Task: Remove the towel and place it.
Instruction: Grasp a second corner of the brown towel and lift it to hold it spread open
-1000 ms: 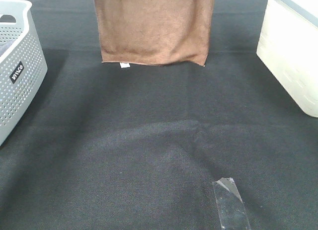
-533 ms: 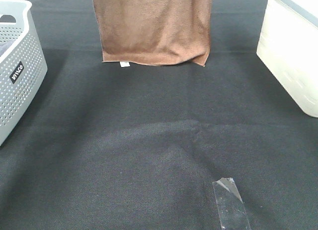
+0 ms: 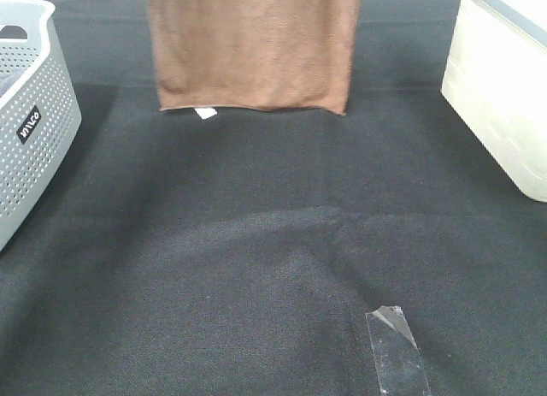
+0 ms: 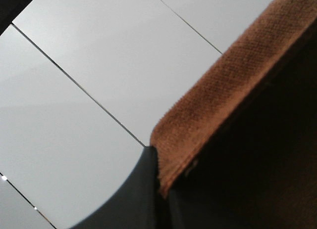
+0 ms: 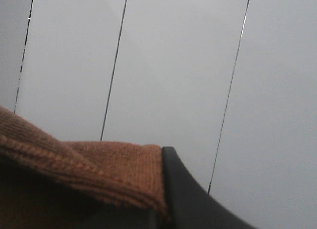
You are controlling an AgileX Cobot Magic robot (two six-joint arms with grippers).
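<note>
Over on the left: basket (image 3: 34, 114) at the table's edge, well apart from the action. Left gripper (image 4: 159, 184) clamped on the towel (image 3: 252, 45) hem. Hanging mid-table at the back, spread flat, lower edge and tag (image 3: 205, 113) near the black cloth (image 3: 256, 242), touching or not, hard to call. Right gripper (image 5: 161, 209) likewise pinching the other top corner. Far right, white bin (image 3: 504, 88). Lifting seemingly done; placing not yet done, neither container reached.

Black table cloth (image 3: 256, 268) fills the surface; grey perforated basket (image 3: 30, 131) at left; white bin (image 3: 504, 97) at right; wrist views show pale panels (image 5: 173, 66) with thin dark seams.
</note>
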